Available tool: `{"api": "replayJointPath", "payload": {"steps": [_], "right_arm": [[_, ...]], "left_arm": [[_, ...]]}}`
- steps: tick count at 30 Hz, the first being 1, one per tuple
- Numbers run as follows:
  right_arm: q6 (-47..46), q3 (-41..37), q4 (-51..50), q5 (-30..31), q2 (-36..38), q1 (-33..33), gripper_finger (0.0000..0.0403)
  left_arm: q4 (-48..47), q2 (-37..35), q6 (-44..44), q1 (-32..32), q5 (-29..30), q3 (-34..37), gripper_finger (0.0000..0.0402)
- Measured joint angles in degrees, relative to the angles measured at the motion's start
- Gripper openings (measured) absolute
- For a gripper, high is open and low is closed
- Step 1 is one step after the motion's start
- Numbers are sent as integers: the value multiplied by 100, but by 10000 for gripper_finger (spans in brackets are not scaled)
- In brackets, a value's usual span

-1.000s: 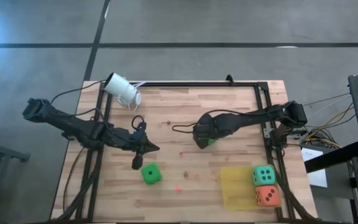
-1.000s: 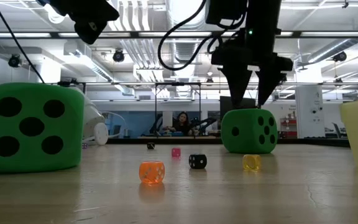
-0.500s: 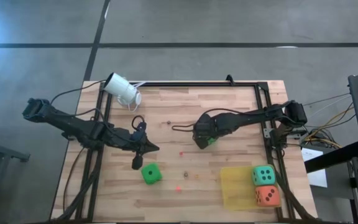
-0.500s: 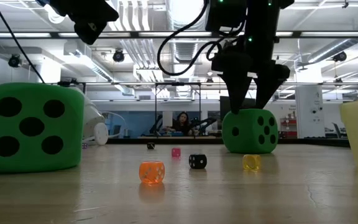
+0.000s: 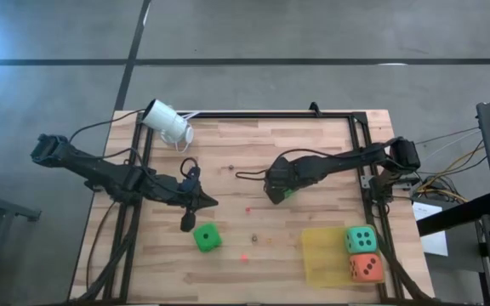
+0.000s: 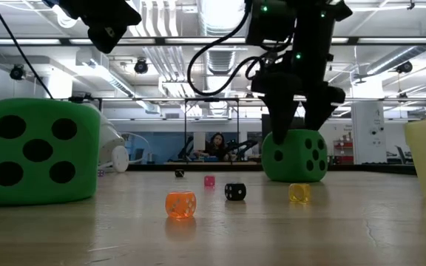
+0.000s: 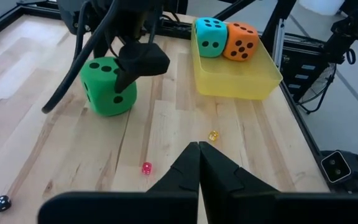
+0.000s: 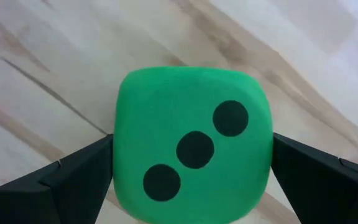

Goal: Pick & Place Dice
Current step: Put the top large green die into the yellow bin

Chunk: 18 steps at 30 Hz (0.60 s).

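Right wrist view | green die [image 8: 193, 144] between spread right jaws | left jaws pressed together

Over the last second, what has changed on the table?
The right claw, jaws open, has come down around the green die without closing. The left claw stays shut and parked, the other green die unmoved, and the teal die and orange die unmoved.

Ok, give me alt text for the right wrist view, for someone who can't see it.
A bright green die, its three-pip face toward the camera, sits on the wooden table between the two dark fingers of the open right pincer, one finger on each side of it.
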<state>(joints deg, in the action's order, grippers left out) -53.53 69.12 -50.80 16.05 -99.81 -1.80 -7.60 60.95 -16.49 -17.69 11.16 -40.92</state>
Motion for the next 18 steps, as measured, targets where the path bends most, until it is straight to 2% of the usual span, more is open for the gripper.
{"api": "replayJointPath", "payload": {"steps": [5,18], "right_arm": [[120,-232,382,-308,0,11,400],[69,-297,491,-306,0,11,400]], "left_arm": [[0,0,0,0,-1,0,6],[1,0,-2,0,-1,-1,6]]}}
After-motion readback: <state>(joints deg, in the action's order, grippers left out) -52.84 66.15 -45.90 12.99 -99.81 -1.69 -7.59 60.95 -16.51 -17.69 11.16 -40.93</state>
